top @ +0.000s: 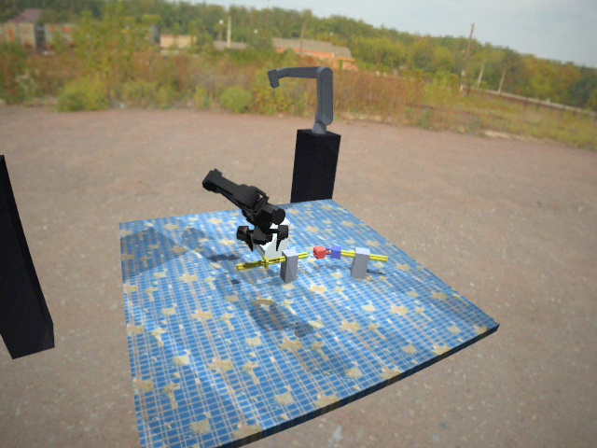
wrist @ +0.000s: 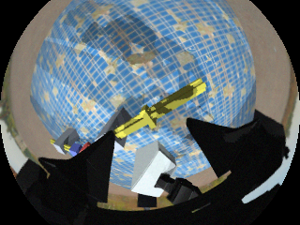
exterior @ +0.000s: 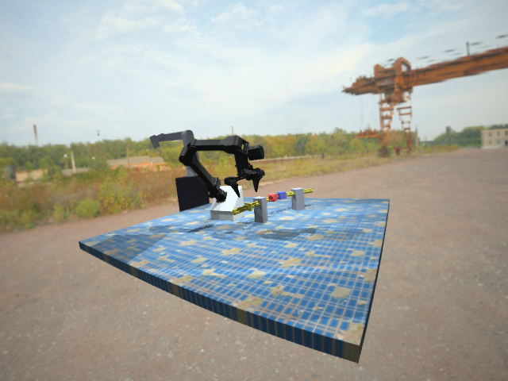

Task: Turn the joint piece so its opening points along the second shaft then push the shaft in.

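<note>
The second shaft [top: 248,265] [exterior: 242,209] [wrist: 180,98], yellow with a collar, runs through its grey block [top: 288,266] [exterior: 260,210]. Its tip stands a short gap from the red joint piece [top: 319,252] [exterior: 272,198], whose opening faces roughly toward that tip; exact alignment is too small to tell. A blue part [top: 336,251] [exterior: 281,194] [wrist: 74,149] joins the red piece to the fixed yellow shaft [top: 378,258] [exterior: 307,190] in the other grey block [top: 360,263] [exterior: 298,199]. My gripper [top: 264,249] [exterior: 247,193] [wrist: 151,127] is open and empty, above the second shaft near its collar.
The arm's white base [top: 273,247] [exterior: 227,205] [wrist: 149,175] stands behind the second shaft. The blue patterned table top [top: 216,385] [exterior: 267,262] lies under everything. A grey arm on a black pedestal [top: 315,166] [exterior: 191,192] stands beyond the back edge.
</note>
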### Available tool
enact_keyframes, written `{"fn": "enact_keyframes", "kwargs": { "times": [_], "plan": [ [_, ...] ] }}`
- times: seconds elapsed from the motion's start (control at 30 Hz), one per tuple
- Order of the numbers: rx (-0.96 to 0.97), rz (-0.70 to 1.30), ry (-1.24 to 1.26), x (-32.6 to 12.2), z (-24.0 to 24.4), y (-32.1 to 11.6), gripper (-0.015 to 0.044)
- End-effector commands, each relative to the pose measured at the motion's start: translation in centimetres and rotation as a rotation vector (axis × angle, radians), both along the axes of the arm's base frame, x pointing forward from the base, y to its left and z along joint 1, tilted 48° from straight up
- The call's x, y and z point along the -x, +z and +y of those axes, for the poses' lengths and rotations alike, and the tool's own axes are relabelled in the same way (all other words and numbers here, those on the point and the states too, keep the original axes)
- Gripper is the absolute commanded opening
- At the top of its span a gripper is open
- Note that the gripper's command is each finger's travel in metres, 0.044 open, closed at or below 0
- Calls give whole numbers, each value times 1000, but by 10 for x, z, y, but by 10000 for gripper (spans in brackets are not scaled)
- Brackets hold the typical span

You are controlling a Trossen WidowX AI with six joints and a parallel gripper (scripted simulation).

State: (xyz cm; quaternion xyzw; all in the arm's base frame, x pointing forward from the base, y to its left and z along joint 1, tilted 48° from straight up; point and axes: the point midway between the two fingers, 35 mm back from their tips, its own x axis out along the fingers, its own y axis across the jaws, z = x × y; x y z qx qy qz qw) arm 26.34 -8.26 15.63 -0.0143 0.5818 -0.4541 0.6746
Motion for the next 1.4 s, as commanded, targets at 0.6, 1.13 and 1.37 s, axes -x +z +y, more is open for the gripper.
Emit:
{"fn": "enact_keyframes", "kwargs": {
  "times": [0.6, 1.13, 1.37],
  "plan": [
    [102, 311, 268, 22, -41, 56, 440],
    [162, -39, -154, 22, -60, 39, 440],
    [192, -193, -338, 23, -69, 32, 440]
  ]
}}
